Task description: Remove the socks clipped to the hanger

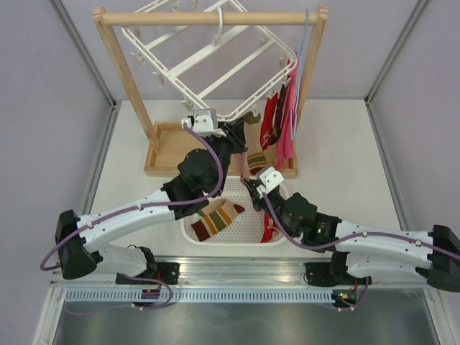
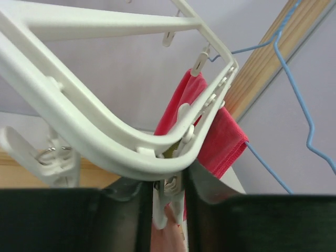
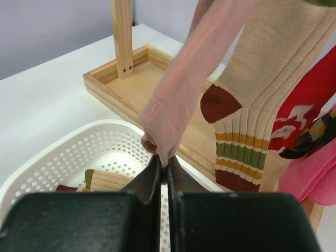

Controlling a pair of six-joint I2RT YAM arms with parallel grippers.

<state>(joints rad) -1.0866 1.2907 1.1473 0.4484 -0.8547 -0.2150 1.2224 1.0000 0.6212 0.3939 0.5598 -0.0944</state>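
Observation:
The white hanger point(image 1: 208, 57) hangs tilted from the wooden rack. Several socks point(image 1: 273, 118) are clipped along its lower right edge. My left gripper point(image 1: 237, 138) is at the hanger's lowest corner, and in the left wrist view its fingers point(image 2: 205, 210) close on a white clip point(image 2: 168, 202) under the frame point(image 2: 79, 110), with the pale pink sock point(image 2: 168, 231) below. My right gripper point(image 3: 164, 167) is shut on the lower end of that pale pink sock point(image 3: 178, 100), which stretches up to the clip. A cream striped sock point(image 3: 252, 105) and a red sock with white marks point(image 3: 294, 115) hang beside it.
A white basket point(image 1: 188, 228) between the arms holds a striped sock point(image 1: 215, 219); a red sock point(image 1: 267, 230) lies at its right rim. The wooden rack point(image 1: 122, 72) stands on a tray base point(image 3: 105, 79). A pink-red cloth point(image 1: 289, 136) hangs on a light-blue wire hanger point(image 2: 299, 89).

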